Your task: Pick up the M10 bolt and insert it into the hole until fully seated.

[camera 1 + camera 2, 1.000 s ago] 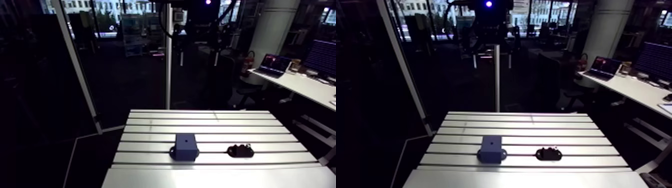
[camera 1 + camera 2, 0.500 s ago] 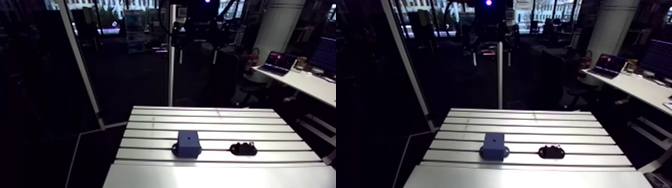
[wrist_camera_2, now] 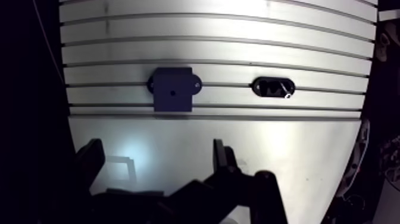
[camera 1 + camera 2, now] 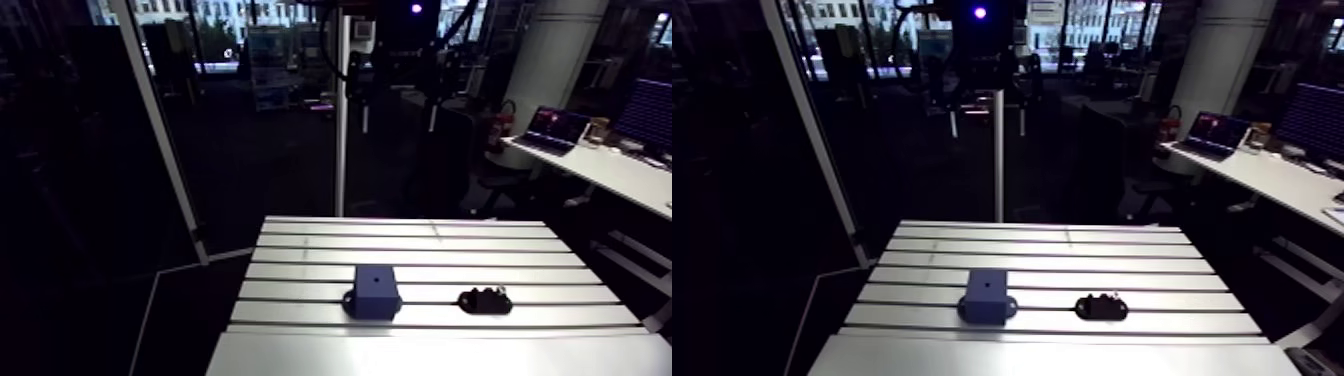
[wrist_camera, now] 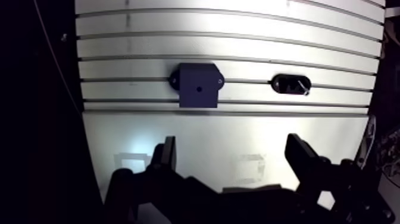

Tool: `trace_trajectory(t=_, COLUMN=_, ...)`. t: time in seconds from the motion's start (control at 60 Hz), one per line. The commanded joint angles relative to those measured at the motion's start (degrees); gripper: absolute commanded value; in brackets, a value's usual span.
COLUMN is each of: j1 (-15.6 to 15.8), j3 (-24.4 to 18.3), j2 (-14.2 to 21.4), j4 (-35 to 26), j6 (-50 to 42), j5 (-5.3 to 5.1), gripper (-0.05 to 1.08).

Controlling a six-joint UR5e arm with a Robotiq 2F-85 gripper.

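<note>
Dark bolt [image 5: 290,84], seemingly, ahead of parted fingers [image 5: 300,156]

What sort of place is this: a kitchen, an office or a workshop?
Most likely a robotics test bench or assembly lab. A slotted aluminium table carries a dark blue rectangular block with one small hole on top, and an open black two-finger gripper hangs above the table.

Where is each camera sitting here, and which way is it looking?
Arm view: rides on the arm's upper link, looks forward and down across the table; the arm's wrist hangs dark at the top edge.
Wrist view: sits on the wrist, looks down at the table; the open gripper shows nearest the lens.
Both show the blue block and the black oval piece beside it, apart.
</note>
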State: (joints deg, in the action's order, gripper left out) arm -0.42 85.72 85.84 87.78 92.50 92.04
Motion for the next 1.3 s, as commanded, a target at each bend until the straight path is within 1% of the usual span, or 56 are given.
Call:
trace_trajectory(t=0.017, j1=-1.56, j3=2.25, j2=1.68, j4=0.06, j6=0.65, j5=0.47, gripper=0.0)
trace_trajectory(t=0.067, j1=-1.97, j3=2.59, j2=2.03, j4=0.06, j6=1.15, j5=0.47, gripper=0.0)
trace_trajectory(t=0.1, j1=-3.49, j3=3.37, j2=2.97, j4=0.37, j6=2.28, j5=0.47, gripper=0.01)
trace_trajectory(t=0.117, j1=-3.49, j3=3.37, j2=2.97, j4=0.37, j6=2.28, j5=0.47, gripper=0.01)
trace_trajectory(t=0.133, j1=-4.5, j3=3.73, j2=3.42, j4=0.71, j6=2.88, j5=0.39, gripper=0.01)
trace_trajectory(t=0.15, j1=-4.5, j3=3.73, j2=3.42, j4=0.71, j6=2.88, j5=0.39, gripper=0.01)
trace_trajectory(t=0.167, j1=-5.48, j3=4.08, j2=3.86, j4=1.13, j6=3.57, j5=0.38, gripper=0.01)
trace_trajectory(t=0.217, j1=-6.37, j3=4.51, j2=4.3, j4=1.72, j6=4.35, j5=0.3, gripper=0.01)
trace_trajectory(t=0.25, j1=-7.75, j3=5.47, j2=5.18, j4=2.87, j6=6.17, j5=0.29, gripper=0.01)
trace_trajectory(t=0.35, j1=-8.77, j3=6.79, j2=5.7, j4=4.12, j6=8.5, j5=0.21, gripper=0.01)
trace_trajectory(t=0.5, j1=-9.41, j3=8.71, j2=5.7, j4=6.34, j6=9.13, j5=0.2, gripper=0.01)
trace_trajectory(t=0.533, j1=-9.75, j3=9.93, j2=5.7, j4=8.0, j6=9.14, j5=0.2, gripper=0.01)
trace_trajectory(t=0.65, j1=-10.19, j3=11.7, j2=5.7, j4=11.13, j6=9.53, j5=0.12, gripper=0.01)
trace_trajectory(t=0.733, j1=-10.53, j3=13.38, j2=5.7, j4=14.16, j6=11.9, j5=0.28, gripper=0.01)
trace_trajectory(t=0.767, j1=-11.09, j3=13.98, j2=5.7, j4=14.95, j6=12.7, j5=0.21, gripper=0.01)
trace_trajectory(t=0.8, j1=-12.86, j3=15.36, j2=5.7, j4=16.29, j6=13.88, j5=0.2, gripper=0.01)
trace_trajectory(t=0.833, j1=-12.86, j3=15.36, j2=5.7, j4=16.29, j6=13.88, j5=0.2, gripper=0.01)
trace_trajectory(t=0.85, j1=-13.98, j3=15.92, j2=5.7, j4=17.07, j6=14.34, j5=0.13, gripper=0.01)
trace_trajectory(t=0.867, j1=-13.98, j3=15.92, j2=5.7, j4=17.07, j6=14.34, j5=0.13, gripper=0.01)
trace_trajectory(t=0.883, j1=-15.12, j3=16.52, j2=5.63, j4=17.93, j6=14.86, j5=0.04, gripper=0.01)
trace_trajectory(t=0.9, j1=-15.12, j3=16.52, j2=5.63, j4=17.93, j6=14.86, j5=0.04, gripper=0.01)
trace_trajectory(t=0.917, j1=-16.34, j3=17.29, j2=5.61, j4=18.88, j6=15.53, j5=-0.12, gripper=0.01)
trace_trajectory(t=0.933, j1=-16.34, j3=17.29, j2=5.61, j4=18.88, j6=15.53, j5=-0.12, gripper=0.01)
trace_trajectory(t=0.967, j1=-18.32, j3=18.39, j2=5.13, j4=20.34, j6=17.41, j5=-0.31, gripper=0.01)
trace_trajectory(t=0.983, j1=-18.32, j3=18.39, j2=5.13, j4=20.34, j6=17.41, j5=-0.31, gripper=0.01)
trace_trajectory(t=1.017, j1=-19.38, j3=19.44, j2=4.52, j4=21.18, j6=18.96, j5=-0.57, gripper=0.01)
trace_trajectory(t=1.133, j1=-19.86, j3=20.28, j2=3.56, j4=21.99, j6=19.43, j5=-0.59, gripper=0.01)
trace_trajectory(t=1.3, j1=-22.1, j3=21.59, j2=1.97, j4=23.82, j6=19.68, j5=-0.59, gripper=0.01)
